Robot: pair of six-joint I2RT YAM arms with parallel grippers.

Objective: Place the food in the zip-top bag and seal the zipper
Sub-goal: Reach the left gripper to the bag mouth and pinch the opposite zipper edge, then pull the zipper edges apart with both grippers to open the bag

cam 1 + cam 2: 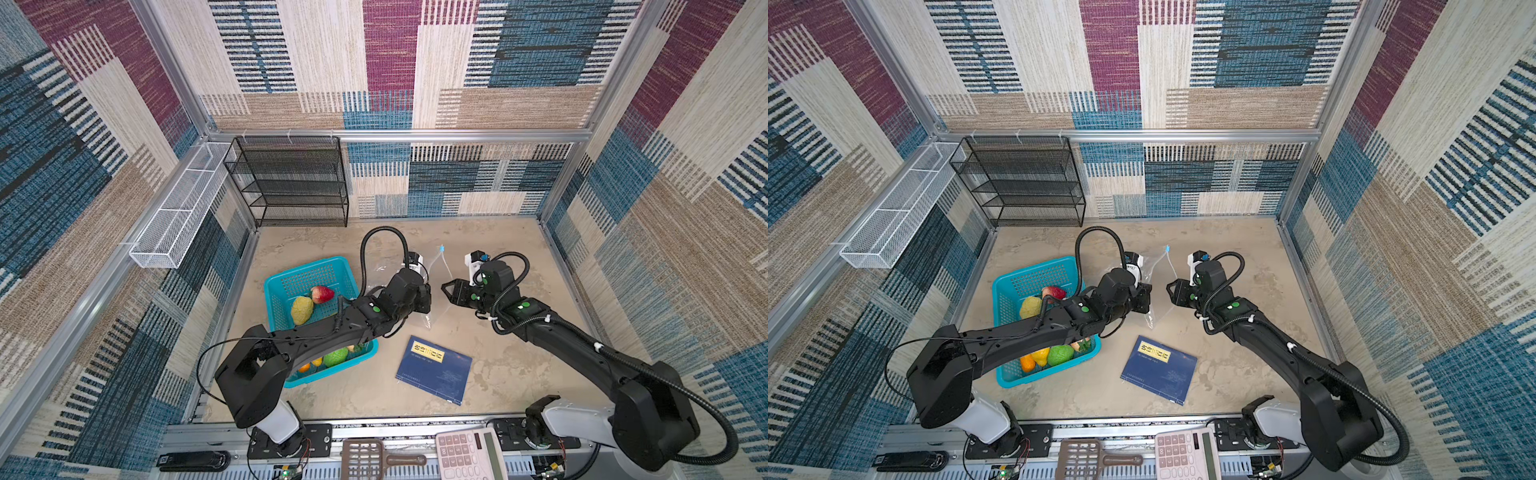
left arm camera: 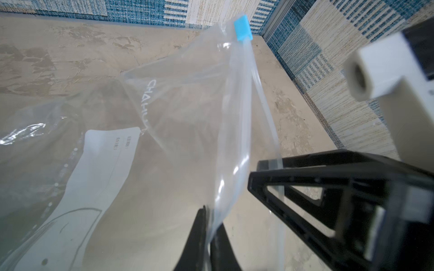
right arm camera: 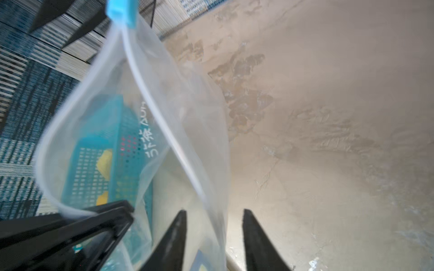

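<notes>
From where I stand, the sandy table [image 1: 519, 374] has the teal basket [image 1: 307, 266] on its left side. All of the food [image 1: 301, 309] I can make out is lying in that basket, and none is in the bag.

The zip-top bag [image 2: 183, 140] is held up off the table between the two arms, just beside the basket, with its white label patch [image 2: 98, 169] sagging low.

The left gripper [image 2: 210, 225] is pinched together on one lip of the bag's mouth. The right gripper [image 3: 215, 211] has its jaws apart, straddling the opposite lip, and the film hangs between them ungripped.

The zipper [image 2: 267, 117] is parted into a loop, and its blue slider [image 3: 122, 14] is parked at the far top corner.

The step in hand looks like opening the mouth wide for loading. To do it well, I think the right jaws should close on the stiff strip itself, because the thin film below it could slip or stretch. Then the arms should draw apart gently and evenly so neither lip pulls free. The opening should be turned towards the basket and kept wider than the bulkiest fruit. The slider is best left where it is.
</notes>
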